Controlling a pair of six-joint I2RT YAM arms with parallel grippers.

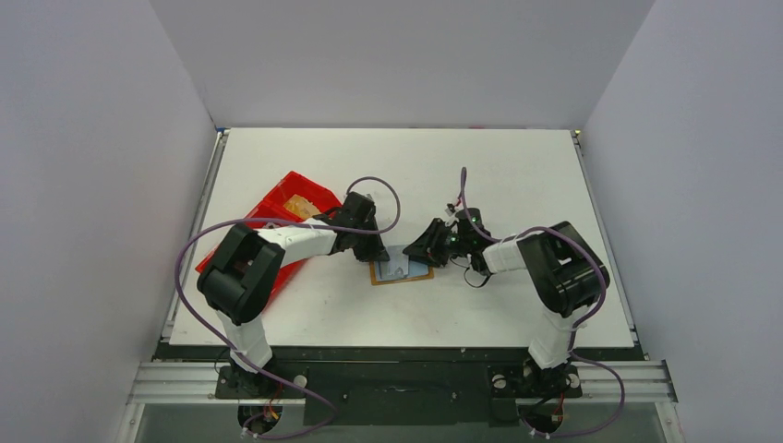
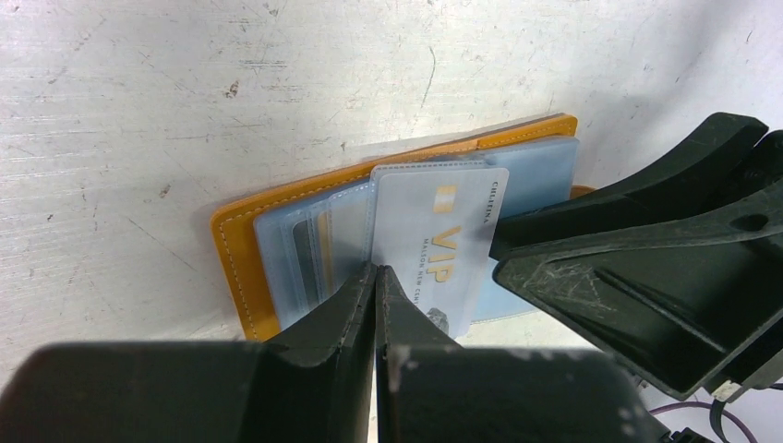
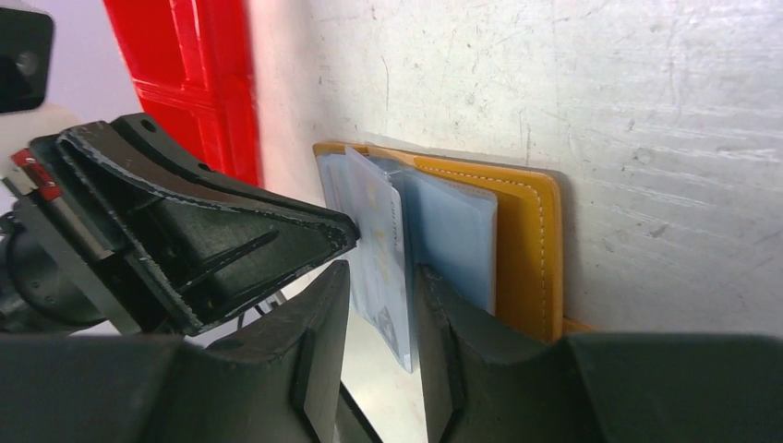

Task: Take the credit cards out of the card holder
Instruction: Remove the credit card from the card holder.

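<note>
Here: left pincer (image 2: 376,270) closed over stitched tan holder (image 2: 235,263); right pincer (image 3: 380,274) part-open astride glossy card (image 2: 439,240), seemingly unclamped.

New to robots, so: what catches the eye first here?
The left arm and right arm meet in the middle over an open tan card holder. The right fingers straddle a pale VIP card sticking out of it; the left fingers are shut beside it. A bright red tray sits left.

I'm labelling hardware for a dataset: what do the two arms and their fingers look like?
Both the left arm and right arm have chunky black joint housings joined by white links. A purple cable loops along each. The fingers are black, wedge-shaped plastic with pale scuffs.
</note>
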